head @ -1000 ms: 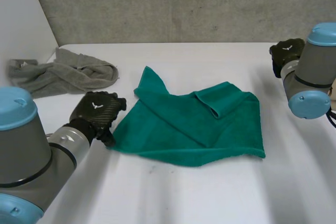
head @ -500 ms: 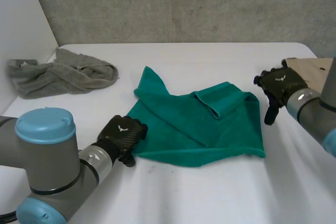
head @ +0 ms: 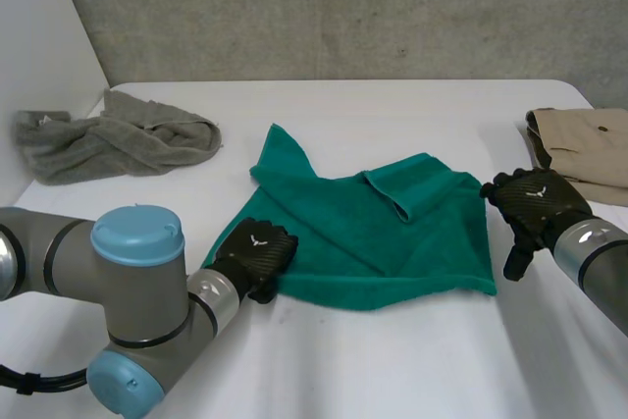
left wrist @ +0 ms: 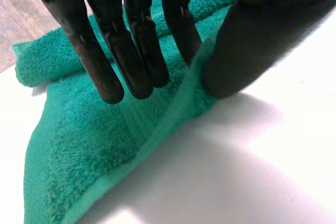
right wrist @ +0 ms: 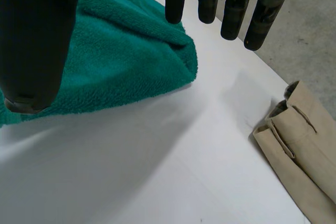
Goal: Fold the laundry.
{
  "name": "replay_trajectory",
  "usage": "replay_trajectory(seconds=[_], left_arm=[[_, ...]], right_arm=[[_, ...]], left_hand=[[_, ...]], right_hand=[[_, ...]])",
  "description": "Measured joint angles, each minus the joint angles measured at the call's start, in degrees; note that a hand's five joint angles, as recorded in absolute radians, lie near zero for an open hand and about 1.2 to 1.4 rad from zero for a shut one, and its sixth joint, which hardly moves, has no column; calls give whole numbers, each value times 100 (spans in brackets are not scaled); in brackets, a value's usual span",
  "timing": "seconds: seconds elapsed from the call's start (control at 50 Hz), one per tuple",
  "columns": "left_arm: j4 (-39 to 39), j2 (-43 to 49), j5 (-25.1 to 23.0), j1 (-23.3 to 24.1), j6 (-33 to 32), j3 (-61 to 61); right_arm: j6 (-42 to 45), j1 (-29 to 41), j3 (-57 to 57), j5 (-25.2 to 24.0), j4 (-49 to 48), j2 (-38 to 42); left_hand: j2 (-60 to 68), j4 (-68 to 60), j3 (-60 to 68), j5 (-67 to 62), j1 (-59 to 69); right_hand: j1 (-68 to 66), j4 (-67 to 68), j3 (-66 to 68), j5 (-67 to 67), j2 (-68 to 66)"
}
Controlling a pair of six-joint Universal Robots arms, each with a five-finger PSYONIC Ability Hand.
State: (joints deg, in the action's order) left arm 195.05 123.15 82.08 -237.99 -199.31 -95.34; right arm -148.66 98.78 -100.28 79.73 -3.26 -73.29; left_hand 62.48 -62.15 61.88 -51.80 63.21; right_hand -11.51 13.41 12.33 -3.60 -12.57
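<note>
green towel [head: 373, 233] rumpled at table centre | left hand [head: 257, 250] at its 8 o'clock hem, fingers straight on top, thumb against the edge, not pinching | right hand [head: 535, 205] spread, empty, at 3 o'clock | advice: pinch both corners firmly, then lift evenly

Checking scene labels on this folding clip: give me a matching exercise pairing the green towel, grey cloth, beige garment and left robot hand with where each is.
1 green towel
2 grey cloth
3 beige garment
4 left robot hand

A far right, folded
B at the green towel's near left edge
C far left, crumpled
D middle, partly spread

Pairs: 1-D, 2-C, 3-A, 4-B
</note>
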Motion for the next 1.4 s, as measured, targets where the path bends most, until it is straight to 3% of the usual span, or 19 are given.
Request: replay_trajectory(seconds=[0.1,0.26,0.34,0.44,0.6,0.76,0.84,0.92,0.98,1.02,1.1,1.2,1.26,1.28,1.3,1.4], left_arm=[[12,-91,176,44,2,63],[39,-777,1052,93,20,112],[55,-1232,1274,101,32,86],[46,-1947,1338,147,51,34],[7,-2434,1313,363,68,-31],[11,-2706,1320,557,80,0],[17,-2797,1325,605,84,29],[23,-2909,1338,642,83,106],[17,-2992,1352,650,74,185],[10,-3064,1360,648,63,231],[0,-3174,1365,642,48,269],[-28,-3673,1359,562,5,313],[-42,-3789,1351,529,-3,313],[-97,-3953,1333,428,-23,299],[-131,-4003,1325,366,-33,285],[-266,-3965,1293,106,-70,167]], right_arm=[[-11,-93,-49,-70,-4,-16],[-144,-213,-63,-236,137,-34],[-564,-313,-64,-391,479,-41],[-1714,-403,-211,-897,858,-30],[-2941,-362,-443,-1481,336,110],[-3811,139,-271,-1400,-319,644],[-3931,413,-139,-1180,-500,845],[-3935,701,55,-725,-694,1091],[-3814,870,193,-336,-794,1181],[-3647,914,240,-199,-812,1108],[-3271,924,285,-122,-789,790],[-1428,821,612,-186,-189,-704],[-1062,777,755,-220,34,-912],[-263,656,1206,-292,707,-1220],[6,612,1416,-313,1009,-1273],[788,500,2356,-363,2338,-1035]], left_hand=[[586,-628,614,-439,217],[586,-629,615,-438,217],[586,-643,615,-438,217],[595,-650,617,-439,217],[608,-651,640,-439,217],[613,-651,640,-439,217],[613,-651,640,-439,217],[613,-652,641,-439,217],[613,-652,641,-439,217],[613,-652,641,-439,217],[613,-652,642,-439,217],[613,-653,645,-439,217],[613,-653,645,-439,217],[613,-653,645,-439,217],[614,-653,645,-439,217],[614,-654,645,-438,217]], right_hand=[[0,0,0,0,0],[0,0,0,0,0],[0,0,0,0,0],[0,0,0,0,0],[0,0,0,0,0],[-9,5,23,-6,-21],[-45,43,113,-87,-100],[-857,935,1062,-908,-1027],[-4157,4606,4758,-4450,-4881],[-4516,5294,5428,-5166,-5445],[-4518,5421,5538,-5290,-5492],[-4518,5449,5538,-5327,-5492],[-4518,5452,5538,-5329,-5492],[-4518,5460,5538,-5331,-5492],[-4518,5460,5538,-5331,-5492],[-4518,5461,5538,-5331,-5492]])
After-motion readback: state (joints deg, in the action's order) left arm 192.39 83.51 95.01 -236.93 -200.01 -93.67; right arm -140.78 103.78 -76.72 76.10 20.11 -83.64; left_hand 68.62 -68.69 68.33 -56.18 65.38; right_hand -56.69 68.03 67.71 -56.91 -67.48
